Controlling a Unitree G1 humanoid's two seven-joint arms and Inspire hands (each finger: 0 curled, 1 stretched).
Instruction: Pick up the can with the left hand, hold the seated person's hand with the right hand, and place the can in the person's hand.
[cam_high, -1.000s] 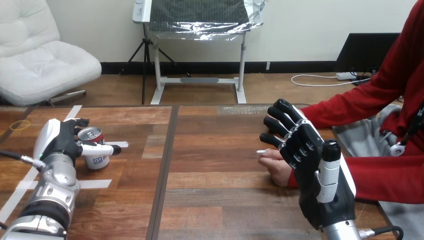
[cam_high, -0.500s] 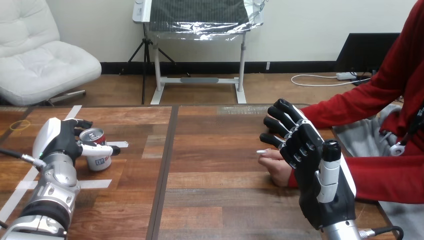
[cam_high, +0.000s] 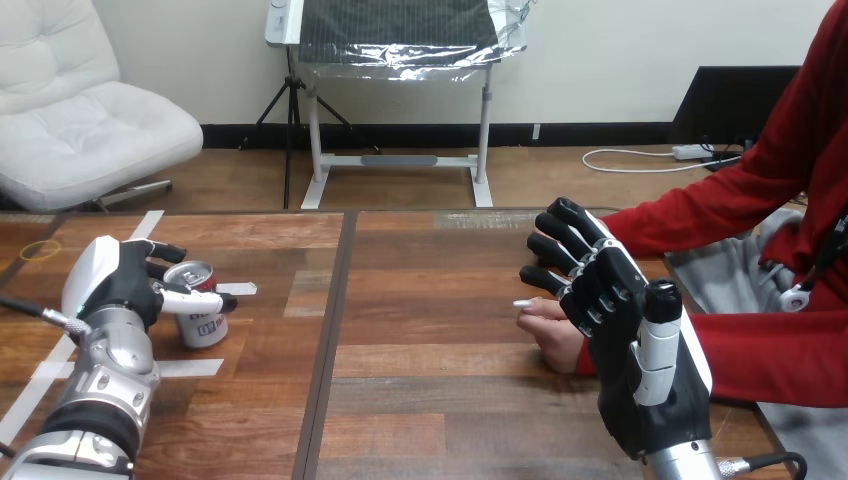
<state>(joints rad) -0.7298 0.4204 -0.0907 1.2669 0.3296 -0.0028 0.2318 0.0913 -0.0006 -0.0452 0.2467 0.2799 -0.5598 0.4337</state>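
1. Can (cam_high: 203, 318): a small drinks can with a silver top and rim. The upper band is red and the lower body white with dark print. It leans slightly, its top towards the view's left. It is in the left part of the table (cam_high: 430, 385), near the robot's side. I cannot tell whether its base touches the wood.
2. Left hand (cam_high: 118, 283): closed around the can. The thumb lies across the front of the can just under the rim, and the fingers curl round the far side. The white back shell faces up and to the left. The silver left forearm (cam_high: 100, 395) rises from the bottom left corner.
3. Right hand (cam_high: 625, 385): open and held on edge well above the right part of the table. The fingers are straight and spread, pointing away and to the left. The thumb is upright on the near side.
4. Person's hand (cam_high: 548, 328): rests on the wood just left of the right hand and is partly hidden behind its fingers. The robot's fingers are not curled round it. I cannot tell whether the two touch.
5. Spacing: the can and the person's hand are well apart. A dark seam (cam_high: 335, 320) runs front to back between them, over bare board.
6. Markings: white tape strips (cam_high: 190, 368) lie on the wood beside and in front of the can.
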